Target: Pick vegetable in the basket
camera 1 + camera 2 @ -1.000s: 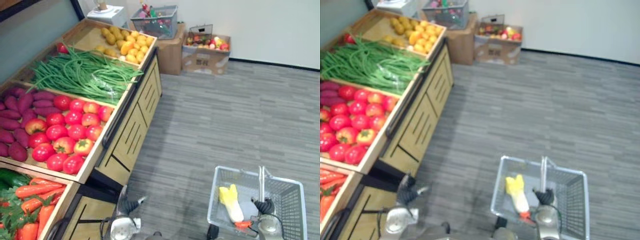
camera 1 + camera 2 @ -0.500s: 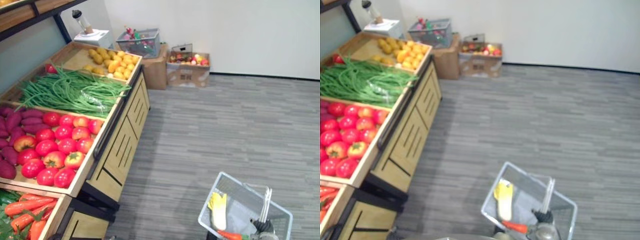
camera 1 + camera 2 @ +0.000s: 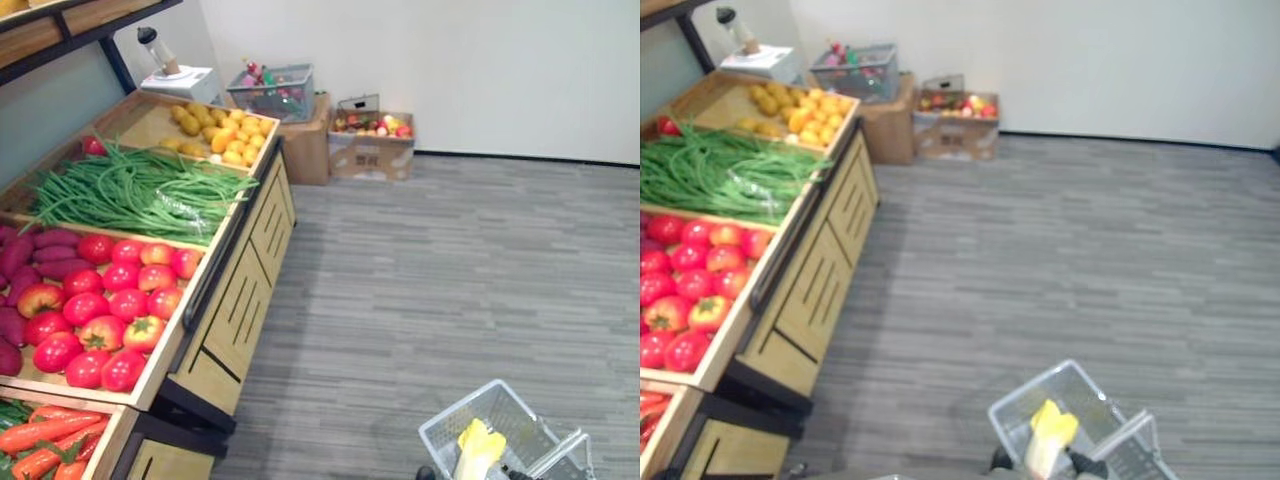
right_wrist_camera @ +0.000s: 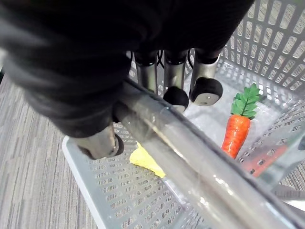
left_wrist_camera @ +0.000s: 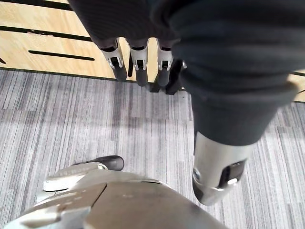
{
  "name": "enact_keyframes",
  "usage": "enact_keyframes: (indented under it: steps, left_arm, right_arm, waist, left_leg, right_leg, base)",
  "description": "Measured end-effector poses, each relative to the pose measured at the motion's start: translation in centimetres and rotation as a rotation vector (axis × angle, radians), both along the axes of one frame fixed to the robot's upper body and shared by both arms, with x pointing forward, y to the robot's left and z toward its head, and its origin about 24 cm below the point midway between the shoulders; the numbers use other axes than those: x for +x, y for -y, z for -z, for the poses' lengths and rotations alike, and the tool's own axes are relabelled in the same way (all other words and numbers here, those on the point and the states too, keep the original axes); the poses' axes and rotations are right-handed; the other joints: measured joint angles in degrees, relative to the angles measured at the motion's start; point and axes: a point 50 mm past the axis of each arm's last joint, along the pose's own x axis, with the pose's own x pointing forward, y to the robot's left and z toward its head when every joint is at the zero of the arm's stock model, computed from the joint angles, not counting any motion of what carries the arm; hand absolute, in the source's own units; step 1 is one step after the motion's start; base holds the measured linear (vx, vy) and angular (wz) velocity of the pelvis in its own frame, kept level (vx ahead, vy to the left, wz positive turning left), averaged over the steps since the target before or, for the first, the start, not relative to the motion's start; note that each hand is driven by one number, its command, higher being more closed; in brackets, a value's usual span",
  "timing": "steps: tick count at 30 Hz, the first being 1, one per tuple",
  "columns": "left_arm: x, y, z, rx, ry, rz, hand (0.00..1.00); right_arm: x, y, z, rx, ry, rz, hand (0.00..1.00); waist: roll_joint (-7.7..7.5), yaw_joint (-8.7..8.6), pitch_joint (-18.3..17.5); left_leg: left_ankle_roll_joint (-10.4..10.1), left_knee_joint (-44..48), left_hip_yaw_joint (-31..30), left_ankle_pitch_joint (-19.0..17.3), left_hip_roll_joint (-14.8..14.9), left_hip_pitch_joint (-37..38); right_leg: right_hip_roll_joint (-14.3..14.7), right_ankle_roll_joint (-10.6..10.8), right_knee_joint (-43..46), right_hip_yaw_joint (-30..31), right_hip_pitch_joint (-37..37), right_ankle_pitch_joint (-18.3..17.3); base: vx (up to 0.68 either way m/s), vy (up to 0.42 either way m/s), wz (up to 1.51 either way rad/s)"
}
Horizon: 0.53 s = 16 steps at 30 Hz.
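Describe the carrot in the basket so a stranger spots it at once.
Right of the produce stand, the right hand grips a grey basket. Inside lies the carrot: orange with a green leafy top, unlike the yellow vegetable beside it.

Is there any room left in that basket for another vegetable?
Yes: bare floor in the basket lies between the yellow vegetable and its wall. The carrot lies near a wall, and the handle, gripped by the right hand, crosses the opening.
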Motion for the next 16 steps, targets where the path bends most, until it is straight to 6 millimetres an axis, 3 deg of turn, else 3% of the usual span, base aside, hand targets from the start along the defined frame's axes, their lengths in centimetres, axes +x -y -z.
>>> enact_keyframes:
  steps: [16]
  left_arm:
    - [-0.26, 0.49, 0.30, -0.035, -0.030, -0.001, 0.00]
  right_arm:
    - [0.07, -0.26, 0.10, 0.013, -0.012, -0.030, 1.00]
  waist:
    - [0.40, -0.14, -0.51]
  left_leg:
    - [0.17, 0.03, -0.53, 0.13, 0.55, 0.24]
  right_leg:
    - [0.25, -0.09, -0.03, -0.49, 0.57, -0.09]
  base:
    - [-0.01, -0.004, 0.01]
